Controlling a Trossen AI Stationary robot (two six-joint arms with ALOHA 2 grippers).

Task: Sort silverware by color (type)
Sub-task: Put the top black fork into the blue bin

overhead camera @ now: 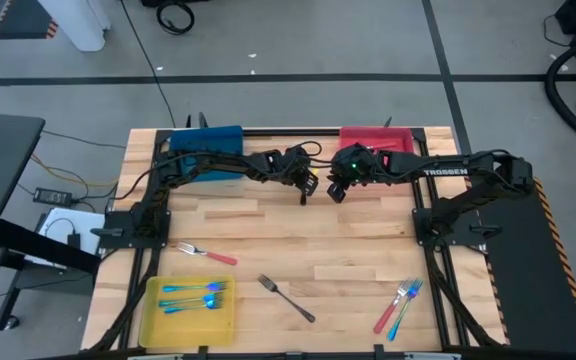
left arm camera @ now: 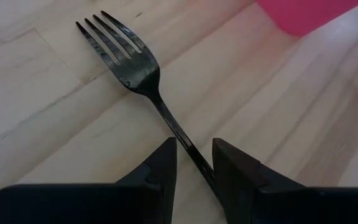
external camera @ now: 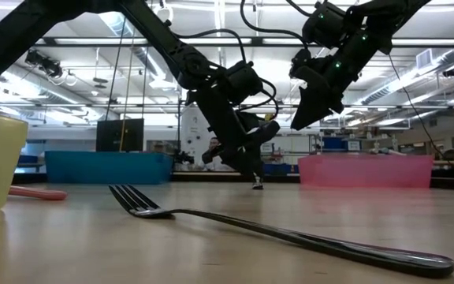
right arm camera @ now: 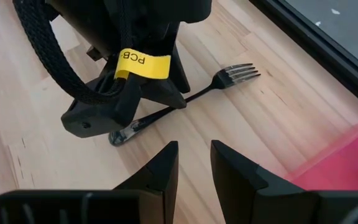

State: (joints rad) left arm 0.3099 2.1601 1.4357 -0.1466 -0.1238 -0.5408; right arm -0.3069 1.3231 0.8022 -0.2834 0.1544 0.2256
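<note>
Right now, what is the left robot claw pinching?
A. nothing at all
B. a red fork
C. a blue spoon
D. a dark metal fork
D: the left wrist view shows the left gripper closed on the handle of a dark metal fork lying on the wooden table.

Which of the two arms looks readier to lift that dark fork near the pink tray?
The left gripper: its fingers already straddle the dark metal fork handle. The right gripper hangs beside it, gripping nothing.

Glossy dark metal fork (left arm camera: 129,65), pale wood table (left arm camera: 55,124)
</note>
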